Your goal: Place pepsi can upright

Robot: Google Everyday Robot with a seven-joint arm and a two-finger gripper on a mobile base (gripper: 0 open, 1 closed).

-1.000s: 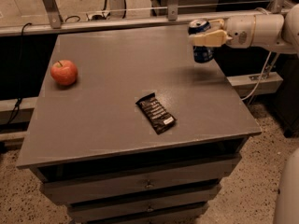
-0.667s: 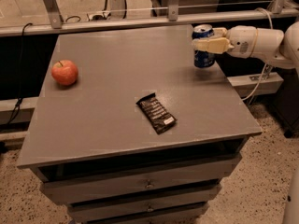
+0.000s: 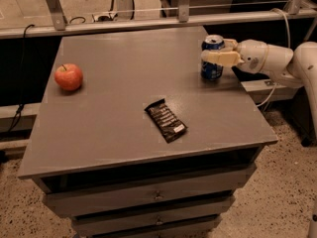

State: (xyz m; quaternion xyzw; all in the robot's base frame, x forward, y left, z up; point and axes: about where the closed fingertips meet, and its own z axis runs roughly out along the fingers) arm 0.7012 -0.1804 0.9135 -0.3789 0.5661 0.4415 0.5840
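Releasing the upright pepsi can point(image 3: 211, 71), the gripper point(image 3: 215, 50) reaches in over the table point(image 3: 114, 108).

My arm reaching in level from the right, gripper opening around the pepsi can.

My white arm point(image 3: 285, 66) comes in from the right edge of the camera view and runs almost level, sloping slightly up toward its end. The rounded wrist point(image 3: 253, 57) sits just right of the pepsi can point(image 3: 211, 71). My gripper point(image 3: 214, 49) points left, held sideways at the can's upper half. One pale finger point(image 3: 217, 57) lies across the near face of the can, and the other reaches behind its rim, so the two have it loosely between them.
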